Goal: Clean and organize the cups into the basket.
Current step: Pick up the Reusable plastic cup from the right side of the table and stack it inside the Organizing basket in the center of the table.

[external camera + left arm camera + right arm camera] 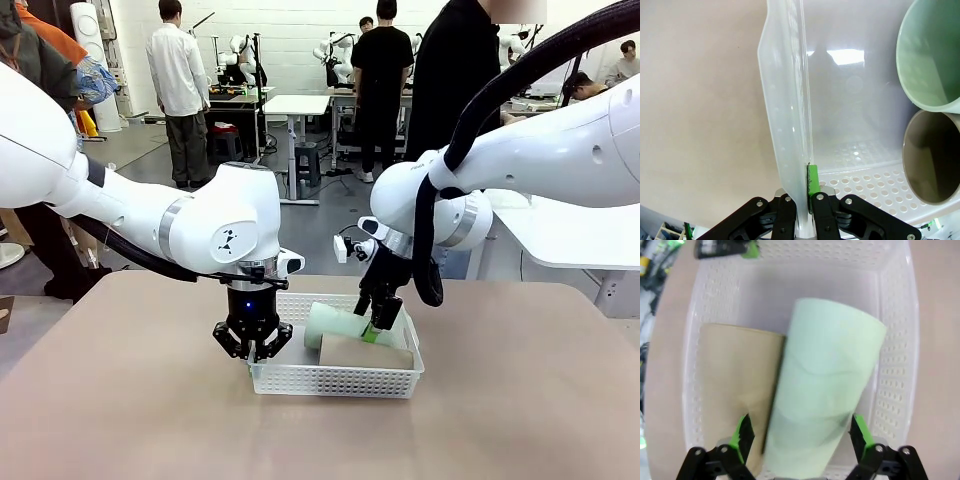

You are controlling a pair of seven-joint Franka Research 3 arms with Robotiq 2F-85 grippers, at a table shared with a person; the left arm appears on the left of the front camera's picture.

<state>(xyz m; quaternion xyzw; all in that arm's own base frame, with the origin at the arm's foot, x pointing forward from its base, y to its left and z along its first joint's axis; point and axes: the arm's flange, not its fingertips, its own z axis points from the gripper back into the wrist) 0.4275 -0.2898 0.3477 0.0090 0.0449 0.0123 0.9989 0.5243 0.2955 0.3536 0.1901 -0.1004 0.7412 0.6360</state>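
Left wrist view: left gripper (806, 192) is clamped onto the wall of the white basket (785, 125). Right gripper (801, 432) is spread wide around the mint cup (832, 375), which lies in the basket beside the tan cup (735, 370).

**Materials and finishes**

Basket (335, 380): white translucent plastic, perforated walls, semi-glossy, with light glints on the floor. Inside the basket, mint cup (330, 322): matt, smooth; tan cup (365, 352): matt, cardboard-like. Beneath the basket, surface (520, 400): beige, smooth, matt.
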